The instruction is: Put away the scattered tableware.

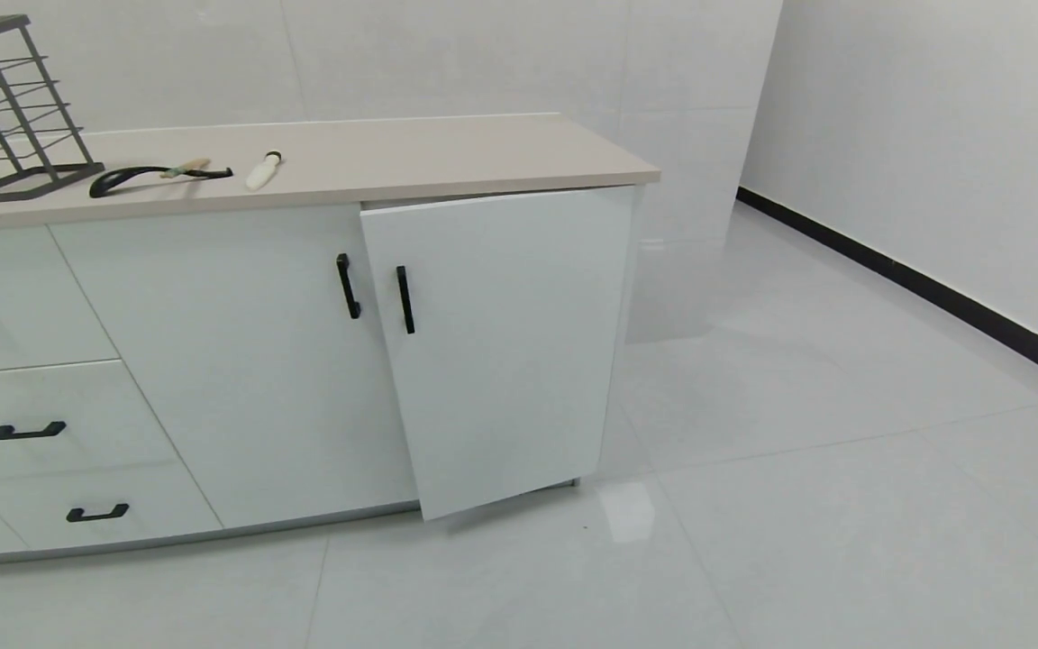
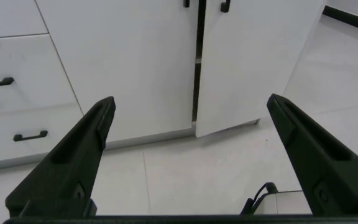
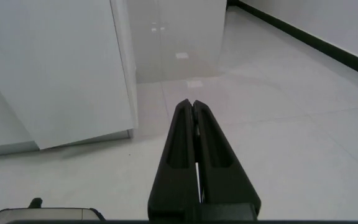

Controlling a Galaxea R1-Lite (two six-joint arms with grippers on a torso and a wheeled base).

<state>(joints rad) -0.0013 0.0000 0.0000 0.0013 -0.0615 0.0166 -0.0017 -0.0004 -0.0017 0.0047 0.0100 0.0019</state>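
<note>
A black ladle (image 1: 127, 178), a wooden-handled tool (image 1: 193, 167) and a white-handled utensil (image 1: 263, 170) lie on the counter (image 1: 447, 149), just beside a wire rack (image 1: 10, 108). The left jaws are released, the right jaws clenched on nothing. The cabinet door (image 1: 501, 342) hangs ajar, so a rising arm could catch it. No writing is readable.

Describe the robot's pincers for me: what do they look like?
Both are matte black. The left pincer has two long flat fingers that taper to blunt tips, each with a shallow recessed groove. The right pincer has the same slim, wedge-shaped fingers. A thin black cable curls beneath the left one.
</note>
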